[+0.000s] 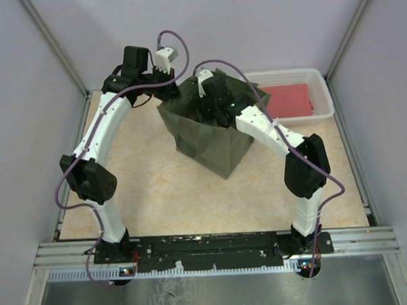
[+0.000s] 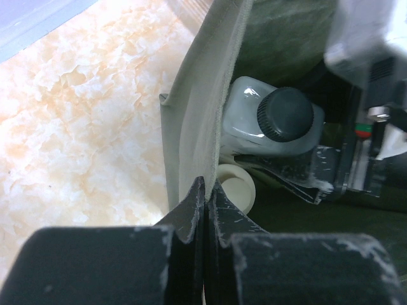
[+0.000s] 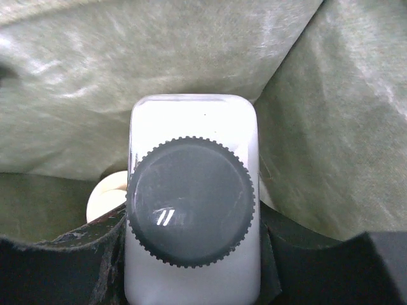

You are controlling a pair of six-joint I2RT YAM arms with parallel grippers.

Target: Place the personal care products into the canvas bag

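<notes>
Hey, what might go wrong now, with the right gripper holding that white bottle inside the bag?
If the left gripper loses its pinch on the rim of the canvas bag, the wall may fold onto the right gripper. Released here, the white bottle would likely drop into the bag beside the cream-capped bottle.

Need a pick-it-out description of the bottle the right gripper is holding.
Start at the olive canvas bag standing mid-table beside the white basket. Inside it, held by the right gripper, is a white bottle with rounded-square shoulders. Its dark grey ridged screw cap sets it apart from the cream-capped bottle beside it.
</notes>
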